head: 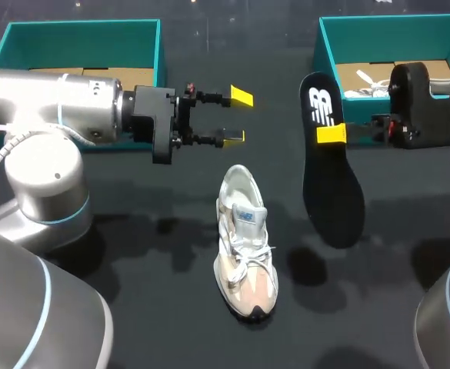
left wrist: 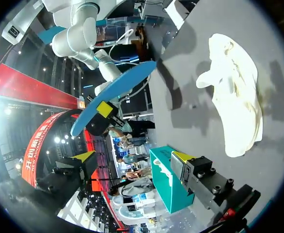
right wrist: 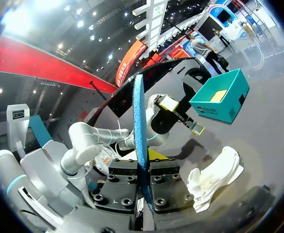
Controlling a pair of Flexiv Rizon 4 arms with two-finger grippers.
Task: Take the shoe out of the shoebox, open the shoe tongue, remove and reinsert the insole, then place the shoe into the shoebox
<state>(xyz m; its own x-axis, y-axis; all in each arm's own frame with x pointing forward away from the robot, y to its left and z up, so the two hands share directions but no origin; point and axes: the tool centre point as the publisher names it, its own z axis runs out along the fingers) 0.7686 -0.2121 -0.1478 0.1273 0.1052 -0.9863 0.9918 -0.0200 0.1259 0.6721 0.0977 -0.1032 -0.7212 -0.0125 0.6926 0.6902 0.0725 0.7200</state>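
A white and beige sneaker (head: 245,244) lies on the black desk (head: 171,315) near the middle, out of both boxes, its toe pointing to the near edge and its heel to the back. Its laces are loose and its tongue stands up from the opening.

The right arm comes in from the right, and the right claw (head: 331,135) is clamped on the insole (head: 333,192). It pinches the insole near its heel end, so the long black piece hangs in the air above the desk, to the right of the sneaker and apart from it. In the right wrist view the insole stands edge-on between the two fingers, which press it from both sides. Its underside shows blue there.

The left arm reaches in from the left, and the left claw (head: 237,115) is held above the desk behind the sneaker. Its yellow tips stand well apart, with nothing between them.

Two teal shoeboxes stand at the back of the desk. The left shoebox (head: 82,29) is behind the left arm, and the right shoebox (head: 394,24) is behind the right claw, with something white lying inside it.
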